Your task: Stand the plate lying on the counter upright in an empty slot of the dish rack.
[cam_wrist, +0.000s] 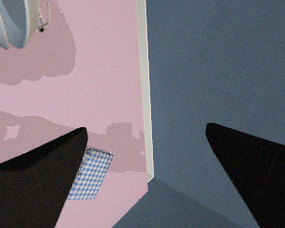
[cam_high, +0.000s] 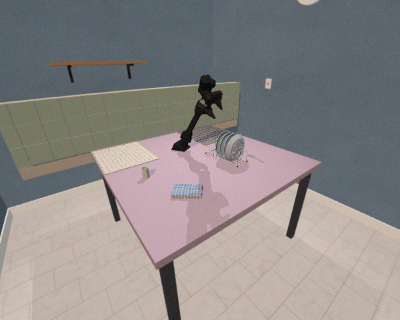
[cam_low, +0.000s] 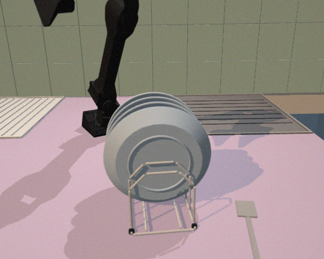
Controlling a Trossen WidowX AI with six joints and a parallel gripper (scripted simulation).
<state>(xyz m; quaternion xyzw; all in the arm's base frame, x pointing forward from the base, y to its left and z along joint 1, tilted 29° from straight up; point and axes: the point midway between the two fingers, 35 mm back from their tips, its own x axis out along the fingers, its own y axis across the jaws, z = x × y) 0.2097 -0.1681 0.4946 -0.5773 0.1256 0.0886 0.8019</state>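
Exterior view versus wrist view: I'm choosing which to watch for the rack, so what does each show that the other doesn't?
Only the exterior view shows the whole dish rack, four plates standing in it, the spatula, both ribbed mats and the arm's base. Only the wrist view shows the open, empty gripper, the checked cloth and the table's edge. Both share the pink table and part of the plates.

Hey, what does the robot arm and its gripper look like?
The arm is matte black all over, built of slim, blocky links on a small square black base. The gripper has two dark, wedge-shaped fingers. No cables or markings are visible.
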